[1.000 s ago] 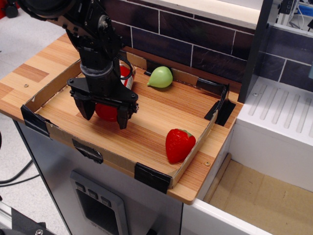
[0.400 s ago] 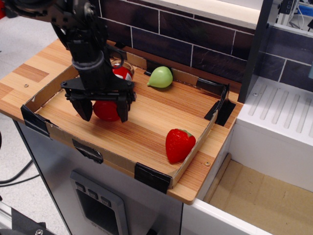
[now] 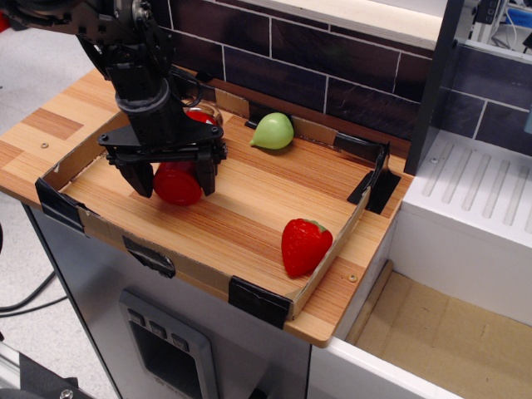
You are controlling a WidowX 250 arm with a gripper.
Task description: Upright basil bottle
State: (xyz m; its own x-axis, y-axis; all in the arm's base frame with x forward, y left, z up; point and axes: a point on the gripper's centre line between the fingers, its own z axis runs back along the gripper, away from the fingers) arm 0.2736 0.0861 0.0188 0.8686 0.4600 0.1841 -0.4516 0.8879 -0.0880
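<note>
My gripper (image 3: 174,178): black jaws spread, straddling basil bottle (image 3: 179,176) lying sideways, glossy round red cap; grip uncertain.

basil bottle (image 3: 184,170) label: left of frame, mostly hidden behind gripper (image 3: 172,179); no print legible
tray (image 3: 249,218) tape patches: plain black, no text
cabinet panel (image 3: 166,353), lower left: grey unit with buttons and faint small lettering, no readable marks
rest of frame: no text, numbers or signs readable
</note>
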